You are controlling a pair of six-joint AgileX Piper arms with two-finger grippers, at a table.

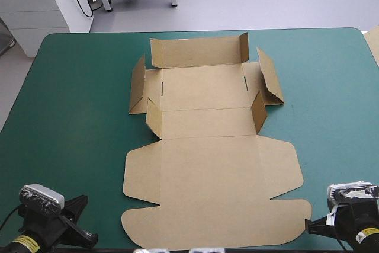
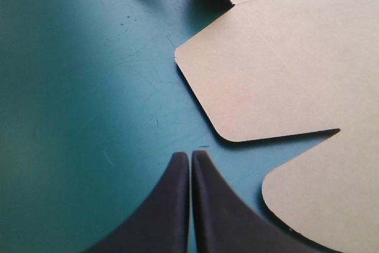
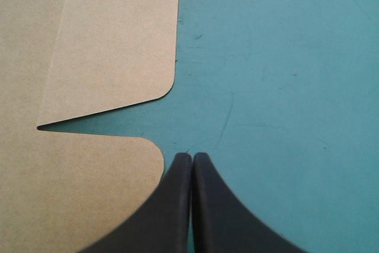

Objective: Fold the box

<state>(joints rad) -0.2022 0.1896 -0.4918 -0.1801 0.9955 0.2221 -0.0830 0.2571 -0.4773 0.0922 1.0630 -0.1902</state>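
Pressed together and empty, the black-finned left tool (image 2: pixel 190 153) and right tool (image 3: pixel 193 154) are parked at the near corners of the teal-green tabletop (image 1: pixel 77 99), flanking the brown cut-board box (image 1: pixel 213 170). It is laid mid-tabletop, far walls half raised, presumably so either lid flap can be reached.

Teal-green-covered table (image 1: pixel 77 117), 1 brown box (image 1: pixel 210 176) lying at its middle, near panels flat, far walls partly raised.

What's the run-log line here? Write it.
box: mostly flat, far flaps raised | left gripper: shut, empty | right gripper: shut, empty
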